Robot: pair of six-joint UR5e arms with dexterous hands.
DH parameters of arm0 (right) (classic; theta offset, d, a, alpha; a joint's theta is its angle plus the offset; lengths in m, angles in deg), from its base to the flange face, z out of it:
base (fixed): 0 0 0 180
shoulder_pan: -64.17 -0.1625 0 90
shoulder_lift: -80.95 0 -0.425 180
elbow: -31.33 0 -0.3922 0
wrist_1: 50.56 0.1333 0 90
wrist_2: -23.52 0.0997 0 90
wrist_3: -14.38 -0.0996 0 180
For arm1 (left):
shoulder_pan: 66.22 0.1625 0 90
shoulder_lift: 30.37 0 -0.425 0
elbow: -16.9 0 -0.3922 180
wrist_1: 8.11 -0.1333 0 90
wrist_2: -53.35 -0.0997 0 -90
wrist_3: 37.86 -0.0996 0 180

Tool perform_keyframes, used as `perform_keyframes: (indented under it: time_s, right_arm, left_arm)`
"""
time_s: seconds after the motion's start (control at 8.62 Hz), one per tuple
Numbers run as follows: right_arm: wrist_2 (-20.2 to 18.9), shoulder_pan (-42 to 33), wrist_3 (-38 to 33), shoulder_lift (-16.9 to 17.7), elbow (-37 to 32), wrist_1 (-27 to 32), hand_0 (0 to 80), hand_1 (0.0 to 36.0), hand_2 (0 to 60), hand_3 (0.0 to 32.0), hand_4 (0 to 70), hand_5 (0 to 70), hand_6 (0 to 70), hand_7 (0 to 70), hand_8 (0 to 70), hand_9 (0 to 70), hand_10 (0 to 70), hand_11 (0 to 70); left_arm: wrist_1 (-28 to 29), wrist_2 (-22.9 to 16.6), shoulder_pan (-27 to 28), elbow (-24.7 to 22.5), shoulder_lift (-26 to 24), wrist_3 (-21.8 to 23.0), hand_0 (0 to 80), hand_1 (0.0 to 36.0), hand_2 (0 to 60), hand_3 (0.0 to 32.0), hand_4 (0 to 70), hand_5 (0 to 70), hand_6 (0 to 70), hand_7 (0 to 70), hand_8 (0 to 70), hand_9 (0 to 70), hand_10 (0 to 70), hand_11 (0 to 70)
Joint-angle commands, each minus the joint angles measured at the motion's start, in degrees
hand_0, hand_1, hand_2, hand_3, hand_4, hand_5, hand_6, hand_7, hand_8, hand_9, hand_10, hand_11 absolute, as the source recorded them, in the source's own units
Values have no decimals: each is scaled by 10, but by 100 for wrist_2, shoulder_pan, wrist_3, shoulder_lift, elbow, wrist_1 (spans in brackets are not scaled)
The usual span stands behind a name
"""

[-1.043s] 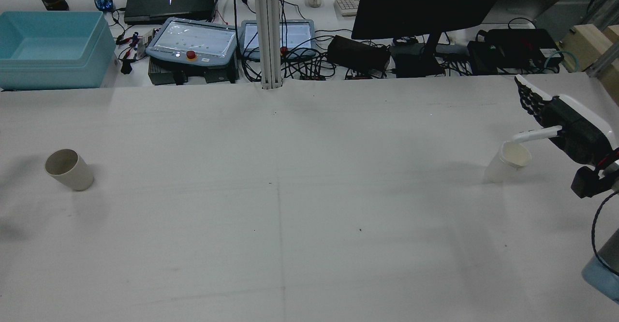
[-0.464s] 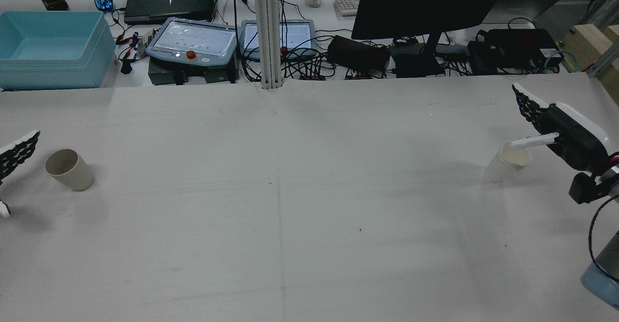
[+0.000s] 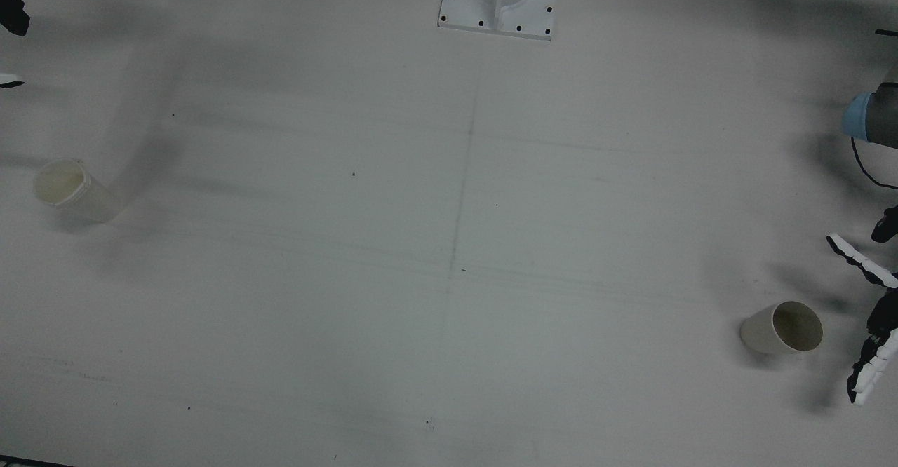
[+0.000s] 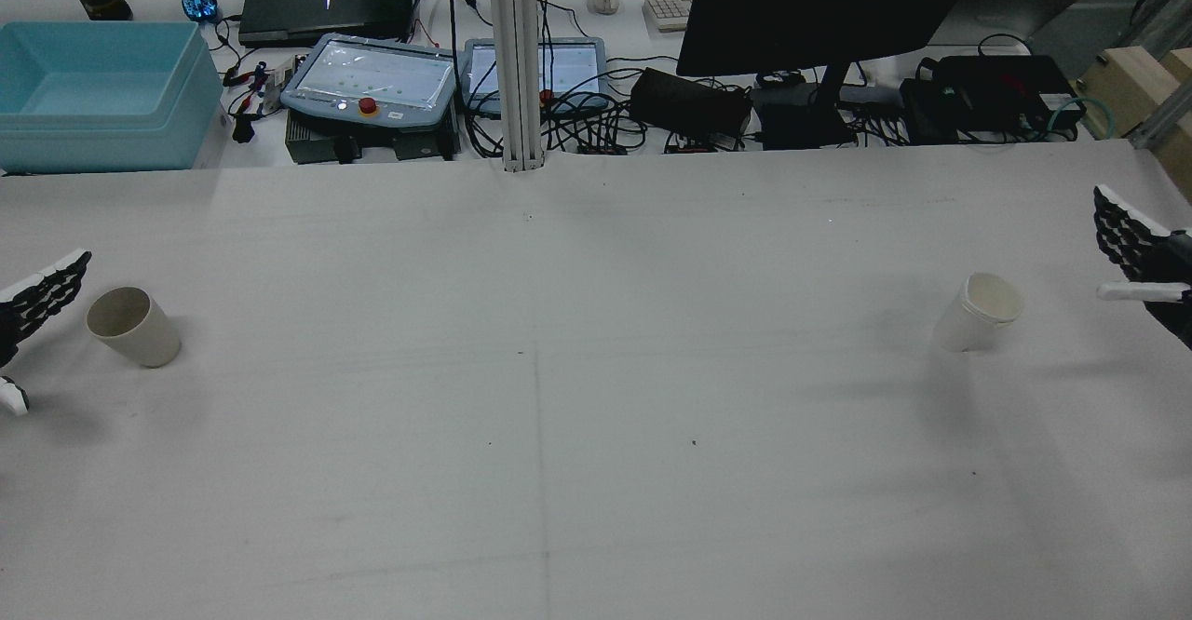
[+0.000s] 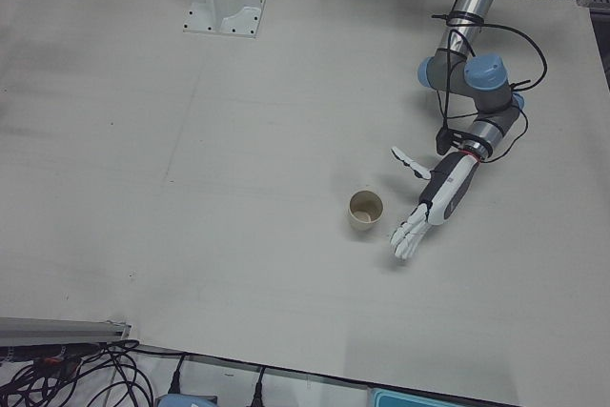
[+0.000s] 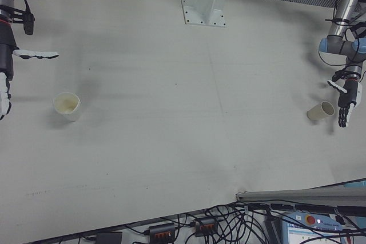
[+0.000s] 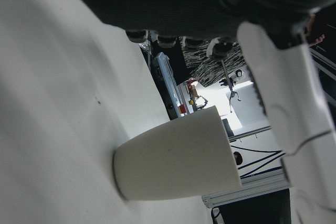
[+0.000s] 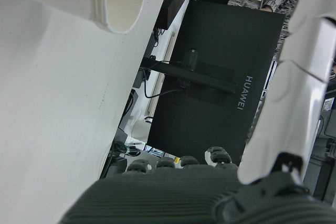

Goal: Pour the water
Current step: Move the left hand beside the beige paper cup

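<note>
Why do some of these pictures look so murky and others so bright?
Front view: dim, with broad soft shadows over the table. Rear view: also dim, tablet screens glaring. Left hand view: the beige cup sharp, the left hand a dark blur. Left-front view: evenly lit.

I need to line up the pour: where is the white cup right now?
The white cup stands far right in the rear view, just short of the open right hand and untouched by it.
</note>
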Motion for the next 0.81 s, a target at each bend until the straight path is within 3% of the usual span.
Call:
perform_keyframes:
  time_s: [0.0,0.12,0.23,0.35,0.46,0.7]
  right_arm:
    - [-36,-182,-184,140,-325,440,574,188,0,0,0,0,0,0,0,0,0,0]
    - [-36,-173,-184,140,-324,440,569,187,0,0,0,0,0,0,0,0,0,0]
    - [-36,-182,-184,140,-316,432,575,191,0,0,0,0,0,0,0,0,0,0]
    - [-45,-182,-184,140,-316,431,579,196,0,0,0,0,0,0,0,0,0,0]
    - [-45,-173,-175,140,-316,431,582,200,0,0,0,0,0,0,0,0,0,0]
    - [-45,-182,-166,140,-333,423,586,202,0,0,0,0,0,0,0,0,0,0]
  left_arm:
    - [-70,47,86,95,-106,-82,565,43,0,52,110,0,0,47,23,0,0,0]
    - [-61,282,208,131,-106,-117,581,67,0,56,100,0,0,47,26,0,0,0]
    - [-96,519,313,131,-106,-118,649,139,0,58,81,0,0,41,27,0,0,0]
    - [-157,530,393,140,-149,-144,708,166,0,56,77,0,0,35,27,0,0,0]
    - [-210,531,411,210,-280,-179,644,145,0,60,72,0,0,26,28,0,0,0]
    - [-254,531,420,386,-483,-188,596,101,0,62,72,0,0,19,28,0,0,0]
